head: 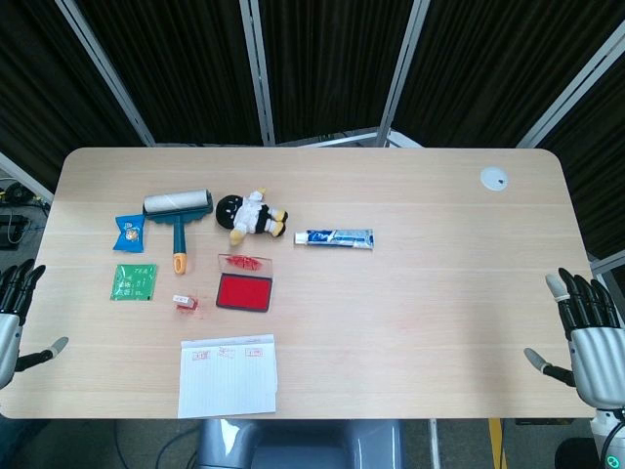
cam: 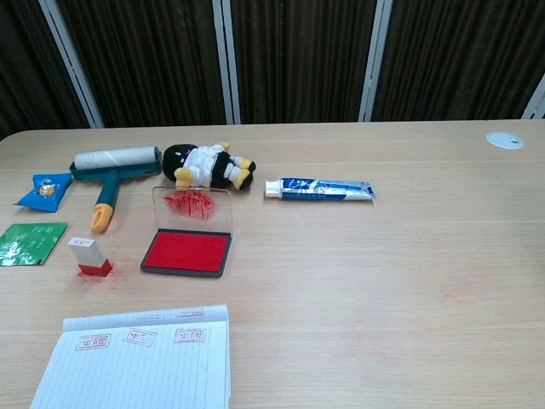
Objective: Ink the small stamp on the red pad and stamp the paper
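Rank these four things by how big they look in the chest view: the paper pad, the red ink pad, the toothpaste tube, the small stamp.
1. paper pad, though nearest the camera and cut off by the frame
2. red ink pad
3. toothpaste tube, longer but thinner, so close to the ink pad
4. small stamp

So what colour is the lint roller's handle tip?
Orange tip on a teal handle; clearest in the chest view.

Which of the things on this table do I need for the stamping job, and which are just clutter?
Needed:
small stamp
red ink pad, lid open
lined notepad

Clutter:
lint roller
plush doll
toothpaste tube
blue snack packet
green sachet
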Controlling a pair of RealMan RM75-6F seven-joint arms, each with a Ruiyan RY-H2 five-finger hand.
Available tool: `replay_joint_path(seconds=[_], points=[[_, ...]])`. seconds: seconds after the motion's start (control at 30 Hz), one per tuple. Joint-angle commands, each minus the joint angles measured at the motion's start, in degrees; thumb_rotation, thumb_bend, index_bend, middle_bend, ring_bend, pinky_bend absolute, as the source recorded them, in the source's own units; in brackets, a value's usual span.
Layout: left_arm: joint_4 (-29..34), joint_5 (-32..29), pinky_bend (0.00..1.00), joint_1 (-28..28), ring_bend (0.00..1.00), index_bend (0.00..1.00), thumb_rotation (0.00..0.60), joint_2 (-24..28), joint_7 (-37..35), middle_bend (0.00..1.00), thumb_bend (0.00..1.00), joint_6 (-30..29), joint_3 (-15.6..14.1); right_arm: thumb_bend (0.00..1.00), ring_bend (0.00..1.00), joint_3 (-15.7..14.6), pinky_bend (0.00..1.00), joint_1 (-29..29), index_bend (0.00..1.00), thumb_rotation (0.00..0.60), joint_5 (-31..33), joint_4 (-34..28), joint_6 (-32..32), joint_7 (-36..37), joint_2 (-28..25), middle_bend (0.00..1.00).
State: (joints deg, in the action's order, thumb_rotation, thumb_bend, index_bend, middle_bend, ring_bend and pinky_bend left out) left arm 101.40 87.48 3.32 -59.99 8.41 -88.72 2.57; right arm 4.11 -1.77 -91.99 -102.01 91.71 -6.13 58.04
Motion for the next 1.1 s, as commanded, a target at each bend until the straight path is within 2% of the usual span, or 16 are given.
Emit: replay_joint_path(seconds=[0.03,0.2,0.27,0.3,0.37,0.43,0.5,0.57,0.77,0.93,1.1], points=[[0.18,-0.26,0.0,0.0,0.0,0.0,0.6,0.14,0.14,0.0,0.0,0.25,-0.06,0.0,0.0,0.08,0.0,-0.02,0.0,0.6,0.02,0.13,0.07,0.03,0.11,0.0],[0.0,-0.91,0.0,0.08,0.0,0.0,0.6,0.4,0.02,0.0,0.0,0.75,0.0,0.0,0.0,0.04,0.0,-0.15,0.0,0.6,0.14,0.01,-0.3,-0.08,0.16,0.0],[-0.54,-0.85,0.04,0.49,0.01,0.0,0.6,0.23,-0.22,0.0,0.0,1.48,-0.03,0.0,0.0,0.01,0.0,-0.19,0.0,0.6,0.01,-0.18,-0.34,-0.06,0.08,0.0],[-1.07,-0.69,0.12,0.88,0.07,0.0,0.6,-0.01,-0.28,0.0,0.0,2.05,-0.03,0.0,0.0,0.03,0.0,-0.19,0.0,0.6,-0.02,-0.33,-0.31,-0.02,0.02,0.0],[-2.4,-0.54,0.37,1.94,0.27,0.0,0.6,-0.97,0.13,0.0,0.0,3.31,0.24,0.0,0.0,0.15,0.0,-0.28,0.0,0.6,0.0,-0.74,-0.33,0.14,-0.13,0.0],[-3.38,-0.35,0.62,3.09,0.52,0.0,0.6,-1.95,0.32,0.0,0.0,4.78,0.45,0.0,0.0,0.29,0.0,-0.35,0.0,0.6,0.14,-0.99,-0.36,0.2,-0.22,0.0],[-4.73,-1.06,0.71,5.33,0.63,0.01,0.6,-3.68,0.19,0.0,0.0,8.24,0.94,0.0,0.0,0.51,0.0,-0.49,0.0,0.6,0.6,-1.22,-0.59,0.06,-0.27,0.0],[-5.77,-1.73,0.78,7.26,0.7,0.04,0.6,-5.15,1.04,0.0,0.0,11.0,1.43,0.0,0.0,0.61,0.0,-0.63,0.0,0.6,1.08,-1.16,-0.98,-0.2,-0.16,0.0],[-11.07,-4.12,0.83,13.58,0.76,0.1,0.6,-10.26,-1.75,0.06,0.0,20.91,2.46,0.0,0.0,0.76,0.0,-1.31,0.0,0.6,2.8,-0.42,-2.86,-1.3,0.5,0.0],[-17.7,-4.15,0.84,17.2,0.78,0.13,0.6,-14.2,-5.42,0.15,0.0,25.74,2.55,0.0,0.0,0.98,0.0,-1.54,0.0,0.6,3.9,0.03,-3.48,-2.23,0.98,0.0],[-23.19,-2.53,0.84,19.66,0.78,0.22,0.6,-17.12,-10.76,0.22,0.11,28.02,1.94,0.0,0.0,1.15,0.0,-1.65,0.0,0.6,5.11,0.45,-4.02,-2.91,1.35,0.0]])
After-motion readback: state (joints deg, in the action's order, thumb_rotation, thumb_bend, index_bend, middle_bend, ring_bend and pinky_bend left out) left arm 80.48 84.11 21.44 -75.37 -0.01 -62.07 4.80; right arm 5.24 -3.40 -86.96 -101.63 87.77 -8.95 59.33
